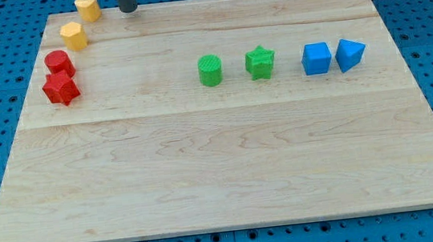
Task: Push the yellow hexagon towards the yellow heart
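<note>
The yellow hexagon [73, 35] lies near the board's top left corner. The yellow heart [88, 7] lies just up and to the right of it, at the board's top edge, with a small gap between them. My tip [129, 9] stands at the top edge, to the right of the yellow heart and apart from both yellow blocks.
A red cylinder [59, 64] and a red star [61, 89] lie below the hexagon on the left. A green cylinder [210, 70], a green star [259, 62], a blue cube [316, 58] and a blue triangle [350, 54] form a row on the wooden board [221, 169].
</note>
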